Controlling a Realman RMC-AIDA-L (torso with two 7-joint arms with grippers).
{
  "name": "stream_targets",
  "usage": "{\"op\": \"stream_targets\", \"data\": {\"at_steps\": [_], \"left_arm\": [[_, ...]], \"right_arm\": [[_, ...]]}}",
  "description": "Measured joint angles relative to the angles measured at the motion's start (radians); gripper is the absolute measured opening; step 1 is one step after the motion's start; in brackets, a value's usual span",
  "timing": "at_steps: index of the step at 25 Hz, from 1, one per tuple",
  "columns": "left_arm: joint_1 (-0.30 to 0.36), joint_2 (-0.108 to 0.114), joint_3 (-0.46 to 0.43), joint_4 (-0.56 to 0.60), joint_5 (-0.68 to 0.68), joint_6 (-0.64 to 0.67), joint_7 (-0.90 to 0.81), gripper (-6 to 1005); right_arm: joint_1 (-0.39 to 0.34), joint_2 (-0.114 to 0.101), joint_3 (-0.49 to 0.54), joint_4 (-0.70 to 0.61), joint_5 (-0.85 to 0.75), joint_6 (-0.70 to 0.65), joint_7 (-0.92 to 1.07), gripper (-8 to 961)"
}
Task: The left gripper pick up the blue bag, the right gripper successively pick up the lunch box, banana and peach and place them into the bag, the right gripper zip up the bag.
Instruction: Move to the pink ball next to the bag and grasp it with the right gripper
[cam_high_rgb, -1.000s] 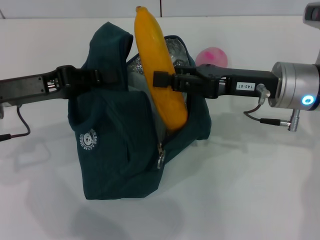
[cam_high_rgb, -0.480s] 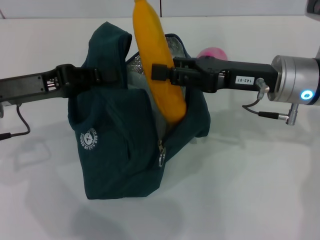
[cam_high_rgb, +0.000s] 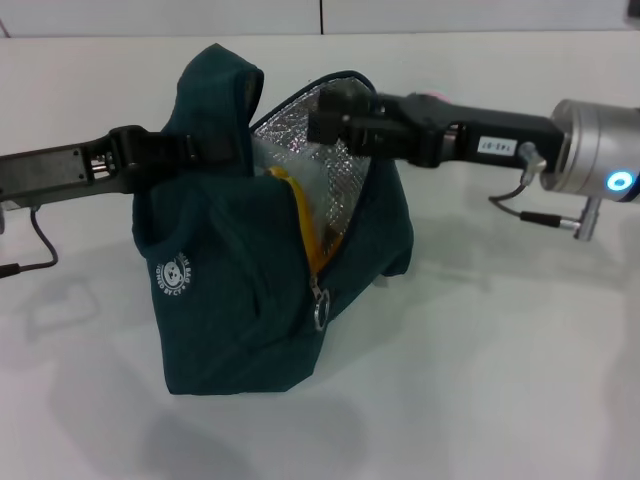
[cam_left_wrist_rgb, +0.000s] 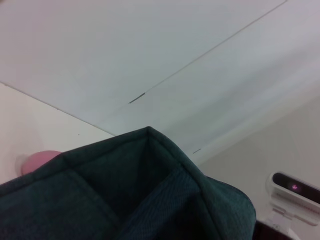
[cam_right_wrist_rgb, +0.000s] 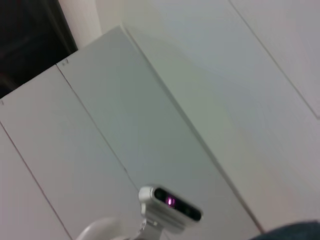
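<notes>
- On the white tabletop (cam_high_rgb: 520, 380), the blue bag (cam_high_rgb: 230, 300) stands with its mouth gaping, silver lining showing inside.
- At the bag's upper edge, the left gripper (cam_high_rgb: 215, 152) has its fingers clenched on the fabric just under the raised handle loop (cam_high_rgb: 215, 75), holding that side up.
- Over the open mouth, at the far rim, hangs the right gripper (cam_high_rgb: 325, 118); whether its fingers are spread or closed I cannot tell, and nothing shows between them.
- Below and just left of the right gripper's fingers, the banana (cam_high_rgb: 300, 215) lies inside the bag, only a yellow strip showing against the lining.
- Behind the right arm, a sliver of the pink peach (cam_high_rgb: 437, 96) peeks out on the tabletop; the arm hides most of it.
- Down the bag's front seam, the ring zip pull (cam_high_rgb: 319, 305) hangs, the zip undone.
</notes>
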Motion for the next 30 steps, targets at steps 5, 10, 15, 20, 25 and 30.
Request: {"op": "stream_targets", "data": {"at_steps": [5,10,15,20,25,30], "left_arm": [[0.003,0.003,-0.001,0.000,0.000,0.000,0.000,29],[0.019,0.006,-0.002,0.000,0.000,0.001,0.001,29],[0.026,0.008,-0.002,0.000,0.000,0.001,0.001,29],[0.028,0.007,-0.002,-0.001,0.000,0.003,0.002,29],[0.022,0.006,0.002,0.000,0.000,0.006,0.001,29],[0.018,0.007,0.006,0.000,0.000,0.009,-0.005,29]], "right_arm": [[-0.087,0.000,-0.002,-0.115,0.040,0.000,-0.002,792],[-0.176,-0.010,0.008,-0.214,0.062,0.074,-0.040,806],[-0.244,-0.016,0.010,-0.262,0.052,0.268,-0.149,819],[-0.255,-0.008,0.006,-0.244,0.052,0.438,-0.323,833],[-0.205,0.000,-0.018,-0.226,0.059,0.575,-0.374,846],[-0.138,0.000,-0.019,-0.166,0.060,0.671,-0.375,860]]}}
